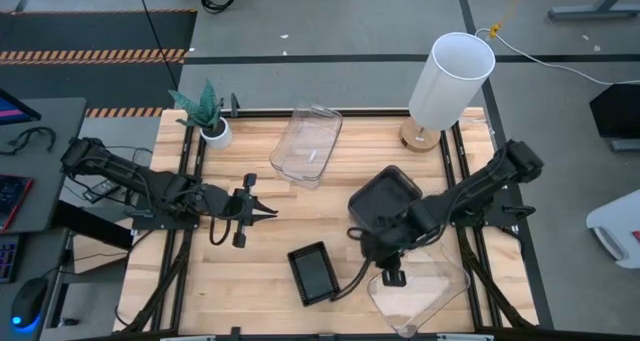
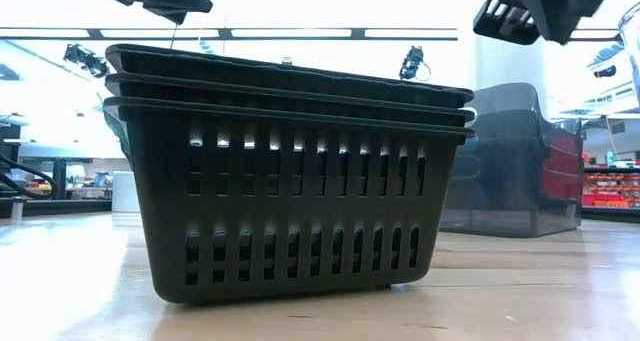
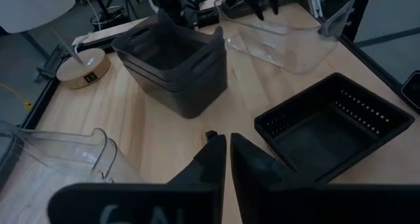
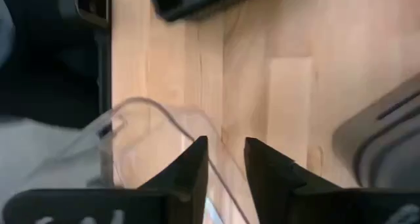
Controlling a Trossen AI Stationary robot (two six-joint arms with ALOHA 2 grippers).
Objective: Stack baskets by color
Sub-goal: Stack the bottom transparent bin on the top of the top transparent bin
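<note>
A stack of black mesh baskets (image 1: 312, 273) stands near the table's front edge, large in the low view (image 2: 290, 181). A stack of smoky grey baskets (image 1: 385, 199) stands right of centre. One clear basket (image 1: 307, 144) rests at the far middle. Another clear basket (image 1: 425, 293) sits at the near right. My right gripper (image 4: 226, 161) hangs open, pointing steeply down, over that basket's left rim (image 4: 164, 119). My left gripper (image 3: 227, 155) is shut and held in the air left of centre (image 1: 250, 209), holding nothing.
A tall white lamp (image 1: 450, 81) stands on its wooden base at the far right. A small potted plant (image 1: 208, 116) stands at the far left. Black rails (image 1: 190, 231) run along both sides of the table. Bare wood lies between the left gripper and the black stack.
</note>
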